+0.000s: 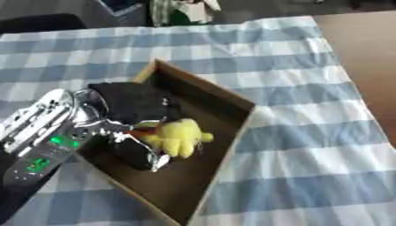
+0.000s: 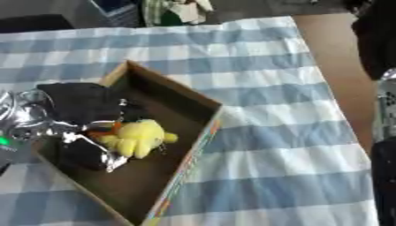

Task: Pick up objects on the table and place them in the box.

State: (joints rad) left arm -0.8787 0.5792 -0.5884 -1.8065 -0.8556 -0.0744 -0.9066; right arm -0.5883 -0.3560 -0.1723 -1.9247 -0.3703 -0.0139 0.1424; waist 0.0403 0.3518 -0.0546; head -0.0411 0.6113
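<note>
You are looking down at a shallow rectangular cardboard box [image 1: 232,99] with brown walls and a dark floor, set askew on a soft blue-and-white checked cloth [image 1: 309,145]. The cloth covers most of a brown table [image 2: 333,57], whose bare surface shows along the right side.

Inside the box, near its left wall, sits a fuzzy yellow plush toy [image 1: 182,137]. Your left hand [image 1: 131,110], black with shiny silver segments, reaches into the box from the left. Its fingers [image 1: 143,152] are spread open beside the toy. The toy sits low in the box; you cannot tell whether it touches the floor.

The near half of the box floor is open. The cloth to the right of the box offers wide room.

At the right edge of the right eye view, a black and silver arm [image 2: 383,110] shows; the right hand's fingers cannot be made out.
</note>
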